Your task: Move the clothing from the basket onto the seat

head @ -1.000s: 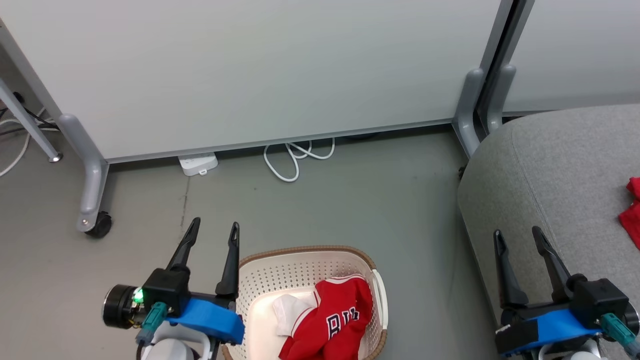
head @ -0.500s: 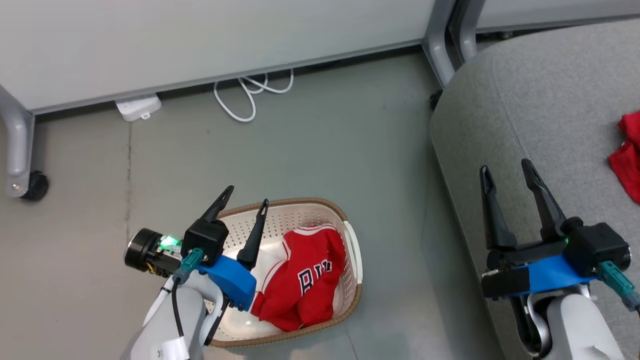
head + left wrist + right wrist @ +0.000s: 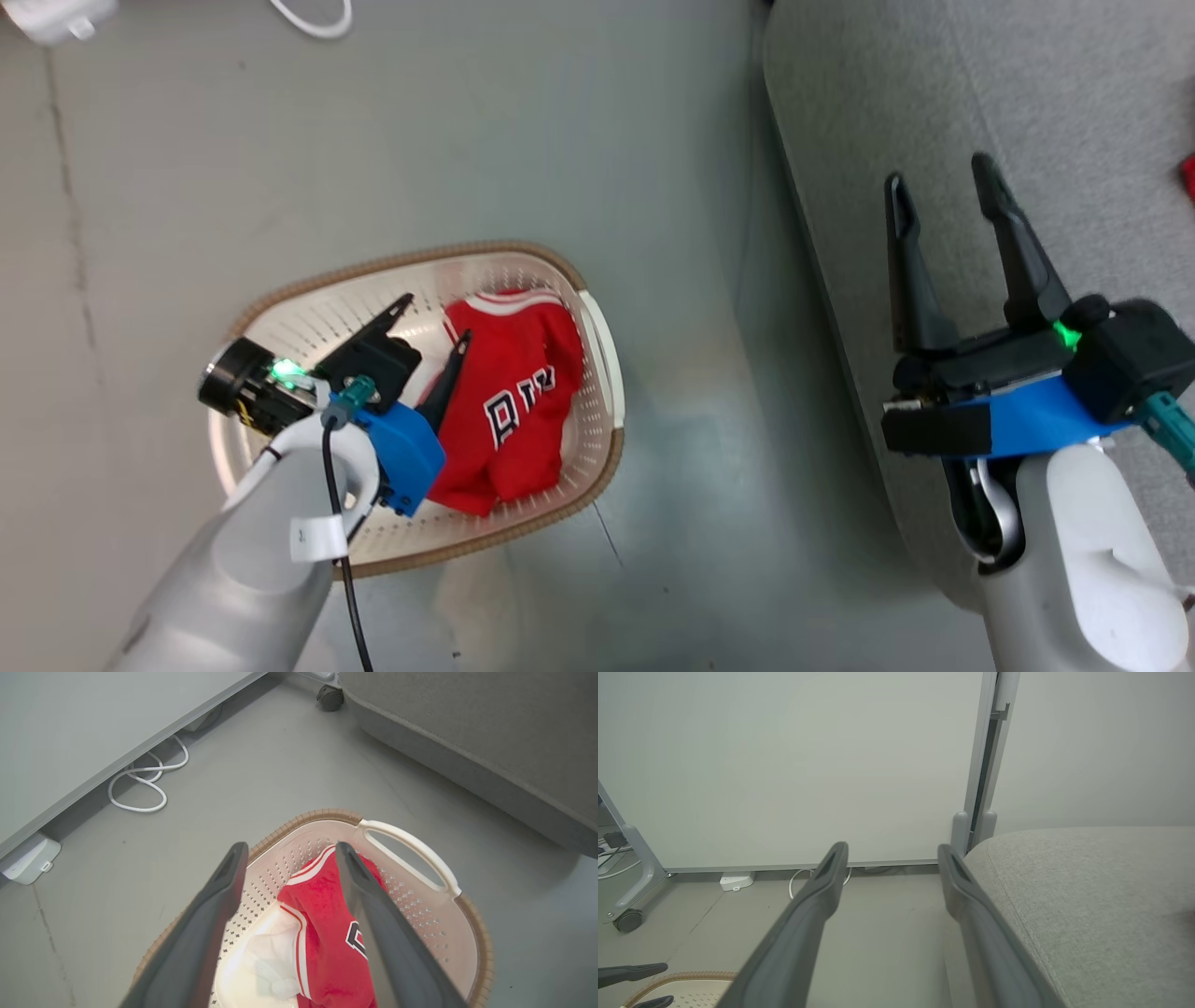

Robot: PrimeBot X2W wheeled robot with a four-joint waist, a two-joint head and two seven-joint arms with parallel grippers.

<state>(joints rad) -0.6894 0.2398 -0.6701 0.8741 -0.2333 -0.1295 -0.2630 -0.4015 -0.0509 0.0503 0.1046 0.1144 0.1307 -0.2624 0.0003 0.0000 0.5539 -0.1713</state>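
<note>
Inside perforated basket (image 3: 317, 313), crumpled red clothing (image 3: 518, 392)

Before me a pale partition panel (image 3: 784, 765) meets grey floor (image 3: 373, 140). A white cable (image 3: 140, 810) loops near a white box (image 3: 28, 858).

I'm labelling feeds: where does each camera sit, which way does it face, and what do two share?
Head view: from the head, steeply down at basket, jersey and seat; both arms show, left tool over the basket, right tool at the seat's edge.
Left wrist view: along its own fingers, down into the basket.
Right wrist view: along its own fingers, roughly level, toward a partition panel and the seat.
Shared: head and left wrist views both show the jersey in the basket.
</note>
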